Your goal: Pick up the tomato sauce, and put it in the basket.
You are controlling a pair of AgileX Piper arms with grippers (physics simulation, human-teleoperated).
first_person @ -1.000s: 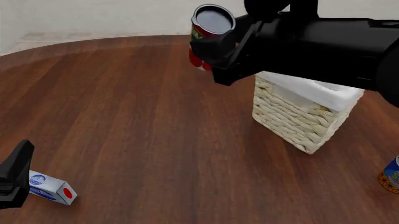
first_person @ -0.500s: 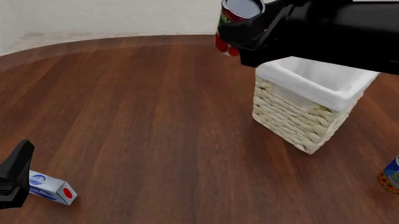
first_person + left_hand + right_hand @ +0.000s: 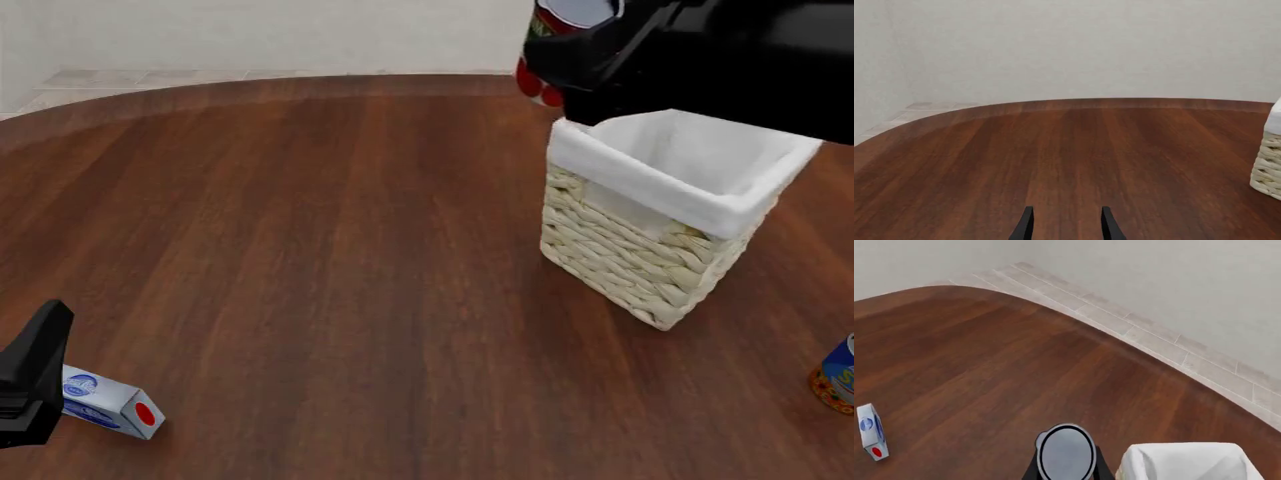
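Note:
My right gripper (image 3: 567, 60) is shut on the tomato sauce (image 3: 550, 40), a small red-labelled can with a silver-grey top, held high at the top of the front view, just left of and above the basket's near-left rim. The can's grey top also shows in the right wrist view (image 3: 1065, 452), between the fingers. The basket (image 3: 650, 262), pale wicker with white cloth lining, stands on the table at the right; it shows too in the right wrist view (image 3: 1187, 460) and at the edge of the left wrist view (image 3: 1269, 165). My left gripper (image 3: 1066, 227) is open and empty, low at the front left (image 3: 30, 380).
A white-blue carton with a red dot (image 3: 111, 405) lies at the front left beside my left gripper; it shows in the right wrist view (image 3: 870, 432) too. A blue-orange can (image 3: 837, 374) stands at the right edge. The table's curved far edge (image 3: 267, 85) borders a tiled floor.
My right gripper has carried the tomato sauce rightward and upward, from left of the basket to over its near-left corner. The left arm has not moved.

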